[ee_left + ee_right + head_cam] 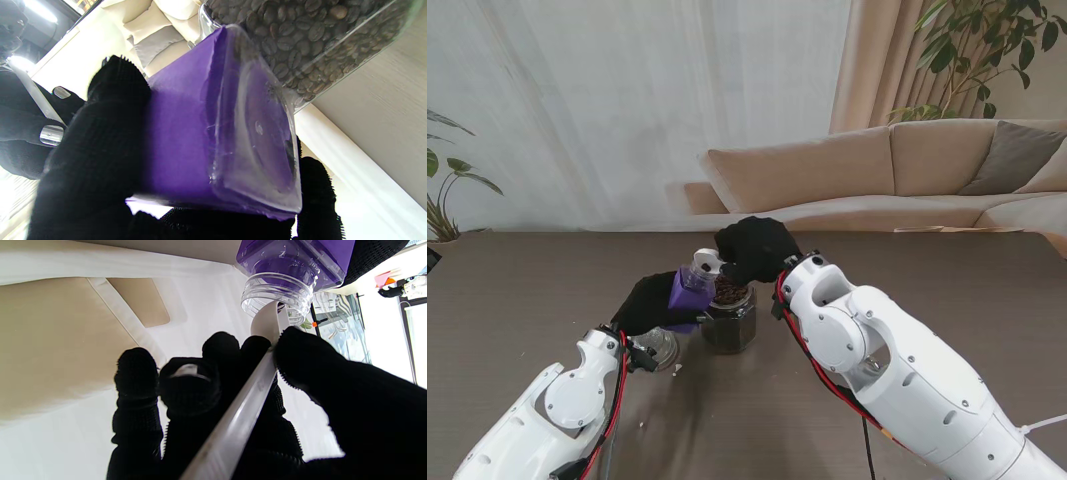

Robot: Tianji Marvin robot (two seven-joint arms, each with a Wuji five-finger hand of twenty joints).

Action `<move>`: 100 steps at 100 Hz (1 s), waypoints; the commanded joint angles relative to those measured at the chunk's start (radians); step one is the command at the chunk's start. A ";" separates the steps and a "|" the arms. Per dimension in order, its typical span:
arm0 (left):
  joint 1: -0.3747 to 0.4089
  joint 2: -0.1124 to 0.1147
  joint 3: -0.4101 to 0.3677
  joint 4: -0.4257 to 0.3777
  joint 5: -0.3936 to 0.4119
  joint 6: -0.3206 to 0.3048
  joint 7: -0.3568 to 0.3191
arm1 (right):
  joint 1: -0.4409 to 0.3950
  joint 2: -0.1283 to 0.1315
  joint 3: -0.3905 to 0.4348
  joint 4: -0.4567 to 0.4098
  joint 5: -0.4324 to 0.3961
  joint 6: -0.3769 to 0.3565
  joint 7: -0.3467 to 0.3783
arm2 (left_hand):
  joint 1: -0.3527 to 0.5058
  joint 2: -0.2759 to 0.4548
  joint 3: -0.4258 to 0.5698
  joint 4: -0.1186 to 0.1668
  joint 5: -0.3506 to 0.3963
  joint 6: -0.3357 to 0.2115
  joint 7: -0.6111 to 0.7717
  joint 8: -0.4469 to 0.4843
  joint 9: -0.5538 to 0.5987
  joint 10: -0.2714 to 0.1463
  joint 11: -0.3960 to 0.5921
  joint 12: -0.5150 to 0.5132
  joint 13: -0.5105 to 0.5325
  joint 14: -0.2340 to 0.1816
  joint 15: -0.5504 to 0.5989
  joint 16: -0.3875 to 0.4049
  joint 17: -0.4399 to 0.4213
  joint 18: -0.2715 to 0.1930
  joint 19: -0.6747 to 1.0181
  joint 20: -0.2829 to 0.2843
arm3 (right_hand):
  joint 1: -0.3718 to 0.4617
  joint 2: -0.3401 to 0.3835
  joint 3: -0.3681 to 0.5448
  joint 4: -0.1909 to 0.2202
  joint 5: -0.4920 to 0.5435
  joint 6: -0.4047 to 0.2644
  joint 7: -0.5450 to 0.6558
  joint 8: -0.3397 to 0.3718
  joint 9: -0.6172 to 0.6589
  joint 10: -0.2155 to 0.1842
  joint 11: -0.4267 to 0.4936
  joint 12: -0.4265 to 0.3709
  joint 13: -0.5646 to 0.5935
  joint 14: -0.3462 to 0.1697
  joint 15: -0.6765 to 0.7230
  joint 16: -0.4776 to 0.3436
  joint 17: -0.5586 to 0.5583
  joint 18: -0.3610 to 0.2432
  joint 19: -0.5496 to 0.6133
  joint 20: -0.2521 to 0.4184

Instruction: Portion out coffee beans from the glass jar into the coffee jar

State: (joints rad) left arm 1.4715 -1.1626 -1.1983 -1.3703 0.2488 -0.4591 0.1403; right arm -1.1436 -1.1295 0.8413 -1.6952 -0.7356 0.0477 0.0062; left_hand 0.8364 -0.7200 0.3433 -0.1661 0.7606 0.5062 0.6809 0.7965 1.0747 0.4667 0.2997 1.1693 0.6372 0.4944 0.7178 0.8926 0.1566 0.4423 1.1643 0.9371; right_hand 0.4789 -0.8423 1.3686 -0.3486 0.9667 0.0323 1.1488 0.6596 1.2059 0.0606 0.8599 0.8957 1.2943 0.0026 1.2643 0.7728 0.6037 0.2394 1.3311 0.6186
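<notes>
A glass jar (729, 320) full of dark coffee beans (300, 36) stands upright at the middle of the table. Just to its left my left hand (640, 305) is shut on the purple coffee jar (689, 292), lifted and tilted with its clear threaded mouth (278, 295) facing the right hand. My right hand (757, 250) hovers over the glass jar, shut on a white spoon (240, 420). The spoon's bowl (267, 323) sits at the purple jar's mouth. I cannot tell whether beans lie in the bowl. The purple jar's clear base (260, 140) shows no beans.
A round lid (659, 348) lies on the brown table (527, 290) close to my left forearm. Beyond the table's far edge stand a beige sofa (877, 170) and white curtains. Plants stand at the far left and far right.
</notes>
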 commanded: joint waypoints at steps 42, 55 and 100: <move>-0.019 -0.010 0.003 0.006 -0.008 -0.036 -0.007 | -0.020 0.003 -0.008 -0.023 -0.124 -0.058 -0.061 | 0.177 0.238 0.423 0.044 0.141 -0.081 0.189 0.060 0.009 -0.054 0.001 0.007 -0.010 0.035 0.066 0.024 -0.032 -0.138 -0.012 -0.007 | -0.006 -0.009 0.072 -0.013 0.001 -0.020 0.016 0.016 0.040 0.017 0.009 0.018 0.027 -0.095 0.007 0.010 0.345 -0.004 -0.015 0.001; -0.020 -0.012 0.005 0.005 -0.009 -0.036 -0.003 | -0.019 0.004 -0.009 -0.019 -0.145 -0.067 -0.077 | 0.177 0.237 0.424 0.044 0.142 -0.081 0.189 0.060 0.009 -0.054 0.001 0.007 -0.011 0.035 0.065 0.024 -0.032 -0.138 -0.012 -0.007 | -0.008 -0.008 0.073 -0.014 0.001 -0.022 0.017 0.016 0.040 0.016 0.009 0.018 0.027 -0.098 0.006 0.010 0.346 -0.005 -0.016 0.000; -0.024 -0.013 0.010 0.005 -0.012 -0.032 -0.001 | -0.028 0.002 0.000 -0.022 -0.151 -0.058 -0.094 | 0.176 0.237 0.425 0.043 0.142 -0.082 0.189 0.061 0.009 -0.055 0.001 0.007 -0.009 0.035 0.066 0.024 -0.032 -0.138 -0.012 -0.007 | -0.009 -0.008 0.074 -0.014 -0.002 -0.024 0.021 0.015 0.039 0.016 0.012 0.016 0.028 -0.099 0.005 0.010 0.347 -0.007 -0.016 -0.001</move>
State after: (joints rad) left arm 1.4499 -1.1674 -1.1894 -1.3580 0.2390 -0.4920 0.1563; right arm -1.1637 -1.1243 0.8432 -1.7065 -0.8826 -0.0144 -0.1017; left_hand 0.8364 -0.7200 0.3433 -0.1661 0.7606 0.5062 0.6780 0.7965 1.0746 0.4666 0.2995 1.1693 0.6371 0.4944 0.7178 0.8926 0.1565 0.4423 1.1643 0.9371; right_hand 0.4789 -0.8423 1.3686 -0.3486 0.9682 0.0370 1.1488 0.6597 1.2059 0.0606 0.8599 0.8958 1.2943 0.0026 1.2643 0.7728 0.6037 0.2394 1.3311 0.6186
